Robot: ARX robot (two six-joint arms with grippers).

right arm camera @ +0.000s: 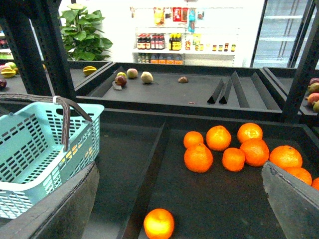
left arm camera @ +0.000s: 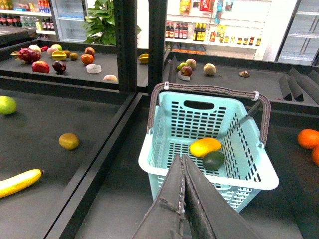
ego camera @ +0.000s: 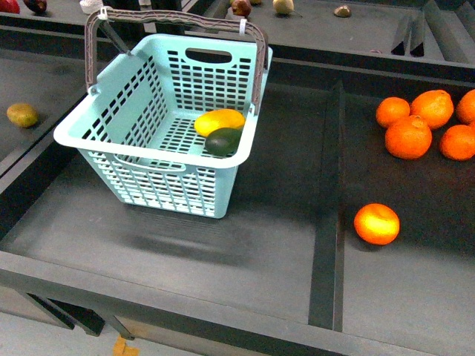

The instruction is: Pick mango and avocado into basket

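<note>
The light teal basket point(ego camera: 126, 126) stands on the dark shelf, handles raised. Inside it the yellow-orange mango point(ego camera: 219, 121) lies against the dark green avocado point(ego camera: 223, 141); the left wrist view shows the same mango point(left arm camera: 205, 147) and avocado point(left arm camera: 213, 160) in the basket point(left arm camera: 249, 169). My left gripper point(left arm camera: 180, 158) is shut and empty, its tips just short of the basket's near rim. My right gripper point(right arm camera: 179, 199) is open wide above the shelf, the basket point(right arm camera: 30, 149) to one side. Neither gripper appears in the front view.
Several oranges point(ego camera: 415, 126) lie in the right compartment, one apart point(ego camera: 376, 223) near a raised divider point(ego camera: 326, 222). A small brownish-green fruit point(ego camera: 22, 114) sits far left. A banana point(left arm camera: 17, 182) and a lime point(left arm camera: 6, 104) lie in the left compartment. Back shelves hold more fruit.
</note>
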